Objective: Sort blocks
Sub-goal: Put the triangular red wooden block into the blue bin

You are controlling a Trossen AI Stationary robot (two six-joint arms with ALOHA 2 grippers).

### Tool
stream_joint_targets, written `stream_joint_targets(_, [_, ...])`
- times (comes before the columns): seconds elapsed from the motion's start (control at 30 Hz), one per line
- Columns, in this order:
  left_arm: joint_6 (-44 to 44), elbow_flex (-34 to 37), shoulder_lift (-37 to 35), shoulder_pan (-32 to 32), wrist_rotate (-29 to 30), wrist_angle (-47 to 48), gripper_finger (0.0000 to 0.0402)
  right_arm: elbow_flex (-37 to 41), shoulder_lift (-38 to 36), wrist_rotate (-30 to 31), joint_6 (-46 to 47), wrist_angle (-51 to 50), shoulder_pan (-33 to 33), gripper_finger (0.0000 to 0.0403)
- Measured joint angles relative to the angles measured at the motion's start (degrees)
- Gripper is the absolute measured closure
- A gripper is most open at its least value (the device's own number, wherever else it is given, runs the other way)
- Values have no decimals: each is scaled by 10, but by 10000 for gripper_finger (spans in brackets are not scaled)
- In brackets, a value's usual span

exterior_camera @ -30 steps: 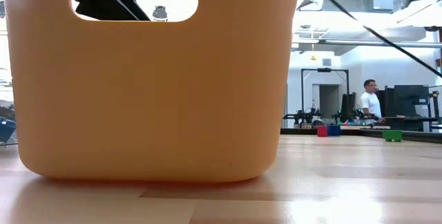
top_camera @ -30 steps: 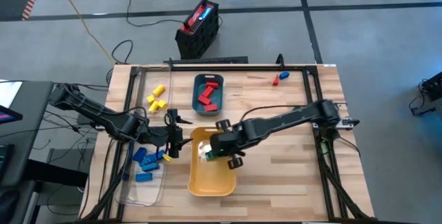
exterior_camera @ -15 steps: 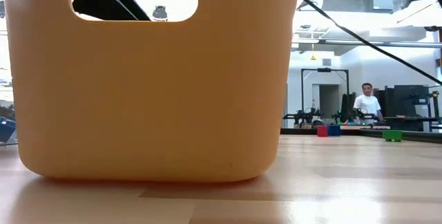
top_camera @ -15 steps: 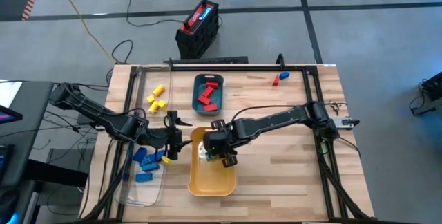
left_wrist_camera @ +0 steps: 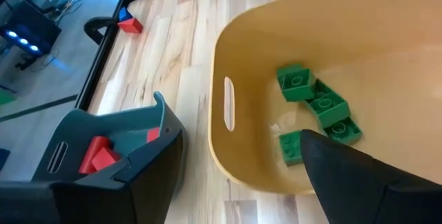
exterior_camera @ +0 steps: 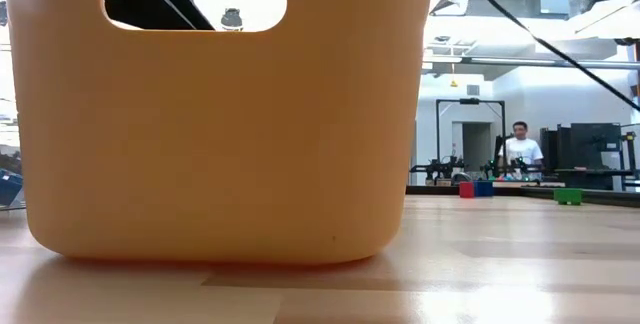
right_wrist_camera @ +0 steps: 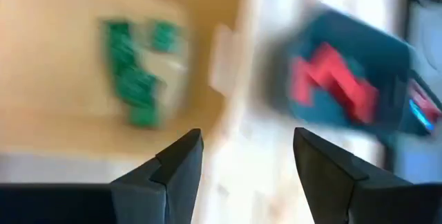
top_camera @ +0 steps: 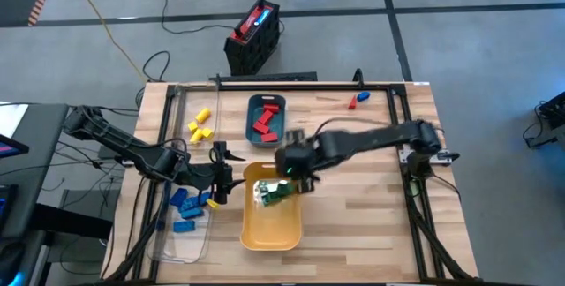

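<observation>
The table carries three sorting containers. The yellow tray sits at table centre toward 6 o'clock and holds the green blocks; the left wrist view shows four of them clustered at one end. The teal tray lies at 12 o'clock from the yellow tray and holds the red blocks. The clear tray lies at 9 o'clock from the yellow tray and holds the blue blocks. Yellow blocks rest at 10 o'clock in the clear tray. A red and a blue block remain unsorted at 1 o'clock, touching each other.

The right gripper hangs over the 12 o'clock rim of the yellow tray. Its fingers stand apart with nothing between them, consistent with a green block just deposited.

The left gripper waits just beside the 9 o'clock wall of the yellow tray, between it and the clear tray. Its fingers are spread and empty.

The yellow blocks share the clear tray with the blue ones, so remaining work is judged to be the yellow blocks and the pair at 1 o'clock.
</observation>
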State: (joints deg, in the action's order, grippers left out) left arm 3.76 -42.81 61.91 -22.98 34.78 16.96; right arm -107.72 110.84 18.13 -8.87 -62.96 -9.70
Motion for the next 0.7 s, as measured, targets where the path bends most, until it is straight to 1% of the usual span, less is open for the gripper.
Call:
stream_joint_targets(0.1, [-6, 0, 0, 0, 0, 6, 113, 56, -62, 23, 18, 4, 40, 172])
stream_joint_targets(0.2, [-7, 0, 0, 0, 0, 6, 113, 145, -134, 30, 59, 41, 106, 172])
stream_joint_targets(0.33, [-8, 0, 0, 0, 0, 7, 113, 283, -220, 31, 145, 85, 226, 172])
stream_joint_targets(0.43, [-5, 0, 0, 0, -1, 7, 113, 360, -260, 29, 165, 122, 322, 172])
stream_joint_targets(0.53, [5, 0, 0, 0, -1, 0, 113, 391, -274, -8, 178, 150, 417, 172])
stream_joint_targets(0.63, [10, 0, 0, 0, -1, -1, 113, 394, -251, -57, 211, 152, 496, 172])
stream_joint_targets(0.7, [11, 0, 0, 0, -1, -1, 113, 394, -227, -72, 232, 152, 532, 170])
